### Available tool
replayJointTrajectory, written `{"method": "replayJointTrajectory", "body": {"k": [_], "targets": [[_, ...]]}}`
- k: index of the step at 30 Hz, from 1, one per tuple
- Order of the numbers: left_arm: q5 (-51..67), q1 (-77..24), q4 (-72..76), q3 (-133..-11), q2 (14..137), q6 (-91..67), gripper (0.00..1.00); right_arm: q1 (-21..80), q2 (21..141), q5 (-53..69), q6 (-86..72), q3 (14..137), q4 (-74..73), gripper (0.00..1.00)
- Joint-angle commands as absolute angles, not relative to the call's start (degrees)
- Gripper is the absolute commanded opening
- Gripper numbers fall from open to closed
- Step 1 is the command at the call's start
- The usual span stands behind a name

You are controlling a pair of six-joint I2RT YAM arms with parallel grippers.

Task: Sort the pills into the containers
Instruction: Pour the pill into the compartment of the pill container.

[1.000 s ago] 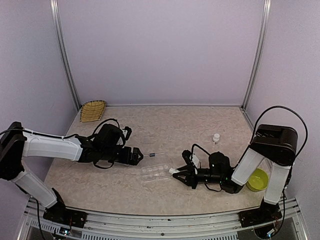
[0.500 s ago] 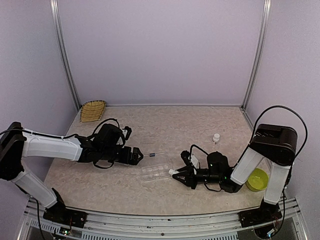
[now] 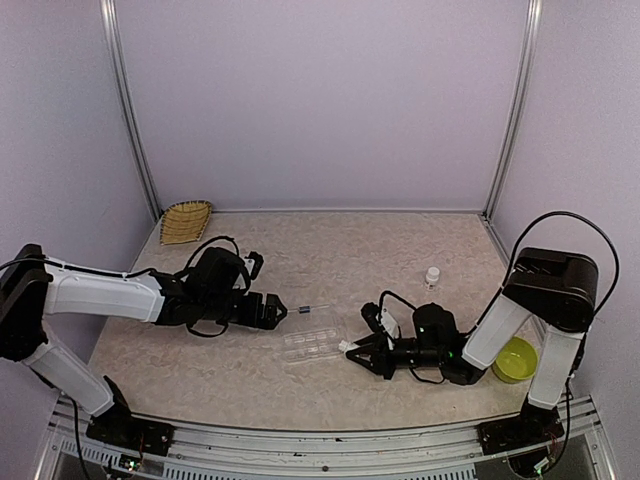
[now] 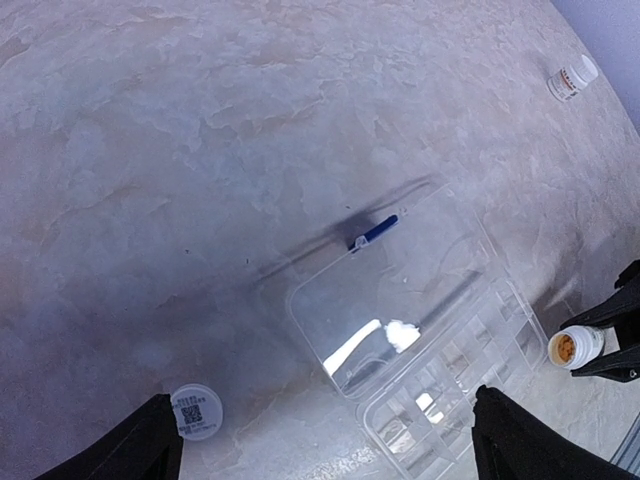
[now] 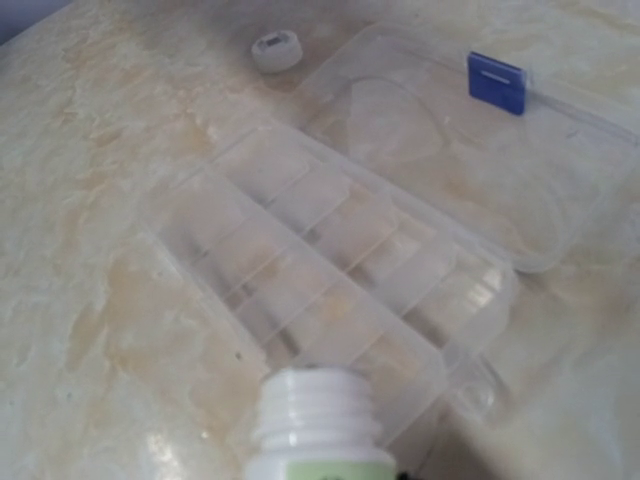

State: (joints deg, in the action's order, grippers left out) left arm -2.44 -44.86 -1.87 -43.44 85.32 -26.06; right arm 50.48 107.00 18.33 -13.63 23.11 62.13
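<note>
The clear organizer box (image 3: 308,344) lies open between the arms, its lid (image 4: 385,300) folded back and its row of containers (image 5: 330,260) showing nothing I can make out inside. My right gripper (image 3: 368,351) is shut on an uncapped white bottle (image 5: 318,425), held tilted with its mouth at the box's right end. Orange pills (image 4: 566,347) show inside that mouth. My left gripper (image 4: 330,450) hovers open above the lid's near edge, holding nothing; its fingers (image 4: 150,445) are far apart.
A loose white cap (image 4: 196,411) with a printed code lies on the table left of the box. A second, capped white bottle (image 3: 432,277) stands at the back right. A yellow-green bowl (image 3: 515,359) sits by the right arm's base, a woven basket (image 3: 186,220) at the far left corner.
The right wrist has stayed still, with the bottle's mouth staying at the box's end. The left arm has not moved.
</note>
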Motion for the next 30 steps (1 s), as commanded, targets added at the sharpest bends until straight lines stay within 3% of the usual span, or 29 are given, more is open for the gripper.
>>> {"method": "replayJointTrajectory", "body": {"k": [1,30], "targets": [[-2.8,-45.4,-0.3,-42.5,84.3,-25.7,0.99,50.2,105.4,17.7,-14.2,24.3,59.8,0.13],[-2.7,-45.6,0.7,-41.1,83.9,-26.2,0.99,50.3,102.5,16.3,-12.8,27.6,48.4,0.12]]}}
